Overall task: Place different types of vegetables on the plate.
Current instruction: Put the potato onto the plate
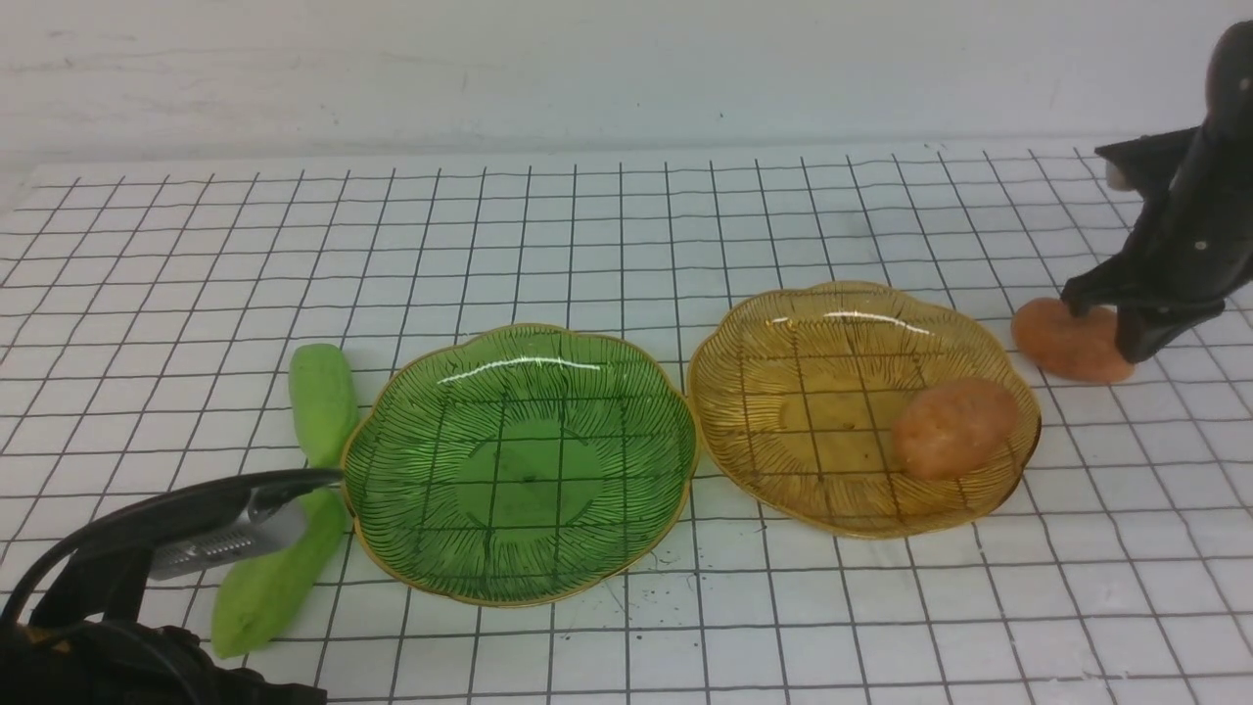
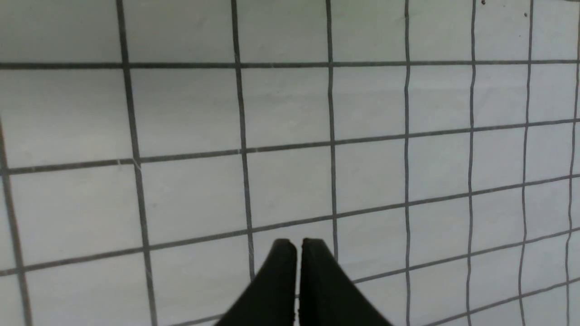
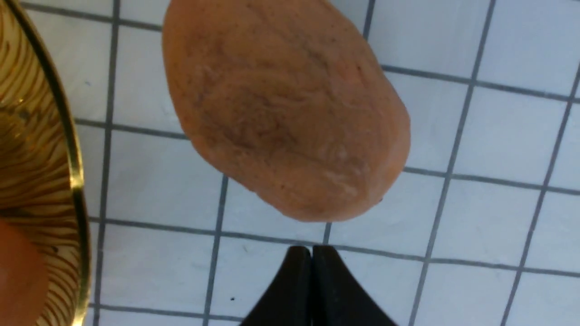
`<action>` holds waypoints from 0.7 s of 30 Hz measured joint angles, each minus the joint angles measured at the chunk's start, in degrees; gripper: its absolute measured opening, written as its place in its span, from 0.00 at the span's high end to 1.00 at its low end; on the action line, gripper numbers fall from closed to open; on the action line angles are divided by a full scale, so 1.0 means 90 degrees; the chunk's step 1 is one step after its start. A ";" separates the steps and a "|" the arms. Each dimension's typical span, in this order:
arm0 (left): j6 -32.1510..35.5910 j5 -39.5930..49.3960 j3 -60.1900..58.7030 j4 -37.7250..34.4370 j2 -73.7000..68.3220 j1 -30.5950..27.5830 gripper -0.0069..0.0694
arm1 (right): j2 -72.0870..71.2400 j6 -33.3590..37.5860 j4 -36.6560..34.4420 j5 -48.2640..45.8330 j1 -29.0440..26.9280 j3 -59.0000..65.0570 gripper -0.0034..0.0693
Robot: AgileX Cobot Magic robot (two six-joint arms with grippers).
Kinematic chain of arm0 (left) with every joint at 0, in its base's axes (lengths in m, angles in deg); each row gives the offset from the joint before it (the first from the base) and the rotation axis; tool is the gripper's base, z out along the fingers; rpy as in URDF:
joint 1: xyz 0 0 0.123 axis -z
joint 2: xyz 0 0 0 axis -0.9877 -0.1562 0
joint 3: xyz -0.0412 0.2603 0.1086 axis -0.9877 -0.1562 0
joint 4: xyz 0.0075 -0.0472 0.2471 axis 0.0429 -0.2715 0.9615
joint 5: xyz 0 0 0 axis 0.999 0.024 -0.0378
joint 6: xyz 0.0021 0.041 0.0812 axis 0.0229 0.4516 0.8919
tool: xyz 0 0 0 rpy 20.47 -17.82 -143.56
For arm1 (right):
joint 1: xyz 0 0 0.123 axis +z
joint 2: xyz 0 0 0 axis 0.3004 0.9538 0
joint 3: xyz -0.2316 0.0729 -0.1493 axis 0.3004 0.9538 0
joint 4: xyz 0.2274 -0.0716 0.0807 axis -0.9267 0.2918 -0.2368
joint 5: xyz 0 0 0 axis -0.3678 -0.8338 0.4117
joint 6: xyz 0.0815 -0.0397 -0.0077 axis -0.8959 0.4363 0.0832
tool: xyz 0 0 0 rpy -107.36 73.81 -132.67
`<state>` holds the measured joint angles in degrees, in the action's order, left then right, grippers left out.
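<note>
In my front view, one potato (image 1: 954, 427) inside amber plate (image 1: 773, 411), other potato (image 1: 1062, 343) outside on the mat (image 1: 587, 235), only wrist views show right gripper (image 3: 311, 256) and left gripper (image 2: 297, 248) pinched together, empty.

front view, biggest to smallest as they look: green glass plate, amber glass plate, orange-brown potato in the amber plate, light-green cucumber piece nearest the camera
1. green ribbed glass plate and amber ribbed glass plate: alike; the green one sits nearer, so unranked.
2. light-green elongated cucumber piece, partly hidden.
3. orange-brown oval potato.
</note>
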<state>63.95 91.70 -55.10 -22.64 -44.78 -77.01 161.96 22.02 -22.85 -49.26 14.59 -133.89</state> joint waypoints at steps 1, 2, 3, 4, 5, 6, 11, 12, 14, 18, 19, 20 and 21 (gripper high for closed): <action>0.0000 0.0000 0.0000 0.0000 0.0000 0.0000 0.91 | 0.0000 0.0008 0.0012 0.0032 0.0000 0.0000 0.95; 0.0000 0.0000 0.0000 0.0000 0.0000 0.0000 0.91 | 0.0000 0.0019 0.0012 0.0050 0.0000 0.0000 0.95; 0.0000 0.0000 0.0000 0.0000 0.0000 0.0000 0.91 | 0.0000 0.0043 0.0043 0.0134 0.0000 0.0000 0.91; 0.0000 0.0000 0.0000 -0.0002 0.0000 0.0000 0.91 | 0.0000 0.0047 0.0050 0.0213 0.0000 0.0000 0.87; 0.0000 0.0000 0.0000 -0.0002 0.0000 0.0000 0.91 | 0.0000 0.0053 0.0056 0.0288 0.0000 0.0000 0.83; 0.0000 0.0000 0.0000 -0.0002 0.0000 0.0000 0.91 | 0.0000 0.0064 0.0056 0.0357 0.0000 0.0000 0.77; 0.0000 -0.0013 0.0000 -0.0002 0.0000 0.0000 0.91 | 0.0000 0.0067 -0.0059 0.0694 0.0000 0.0000 0.42; 0.0000 -0.0019 0.0000 -0.0002 0.0000 0.0000 0.91 | 0.0000 0.0067 -0.0105 0.0742 0.0000 0.0000 0.35; 0.0000 -0.0025 0.0000 -0.0002 0.0000 0.0000 0.91 | 0.0014 0.0067 -0.0181 0.0892 0.0000 0.0000 0.22; 0.0000 -0.0062 0.0000 -0.0007 0.0000 0.0000 0.91 | 0.0157 0.0067 -0.0247 0.1259 0.0000 0.0000 0.07; 0.0000 -0.0101 0.0000 -0.0007 0.0000 0.0000 0.91 | 0.0236 0.0067 -0.0247 0.1388 0.0000 0.0000 0.05; 0.0000 -0.0139 0.0000 -0.0007 0.0000 0.0000 0.91 | 0.0271 0.0067 -0.0247 0.1429 0.0000 0.0000 0.05; 0.0000 -0.0152 0.0000 -0.0007 0.0000 0.0000 0.91 | 0.0299 0.0067 -0.0247 0.1478 0.0000 0.0000 0.04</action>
<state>63.95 90.33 -55.10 -22.70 -44.78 -77.01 164.65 22.62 -25.07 -35.96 14.59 -133.89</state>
